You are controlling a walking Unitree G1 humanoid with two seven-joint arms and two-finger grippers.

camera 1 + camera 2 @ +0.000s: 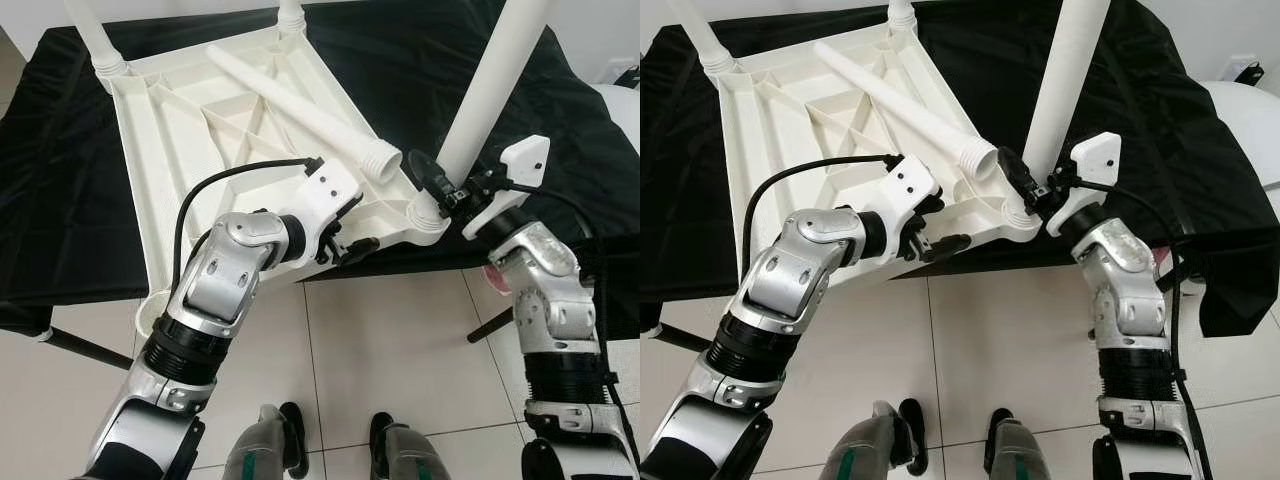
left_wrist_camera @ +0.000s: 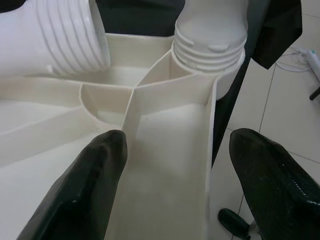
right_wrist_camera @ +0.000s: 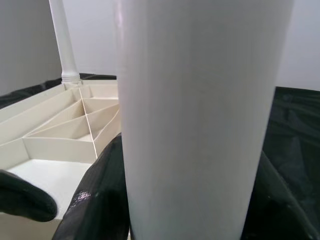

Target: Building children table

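Underneath, black cloth [image 1: 60, 180] over white tiled floor [image 1: 400, 350].

A black cloth [image 1: 60, 200] covers the tabletop and hangs over its near edge. Below it lies a floor of pale tiles [image 1: 400, 340] with dark grout lines. A white cable [image 2: 300, 55] lies on the tiles. A white wall [image 3: 95, 30] stands behind.

White tabletop [image 1: 190, 140], black cloth [image 1: 60, 180], seemingly pale tiles [image 1: 380, 350].
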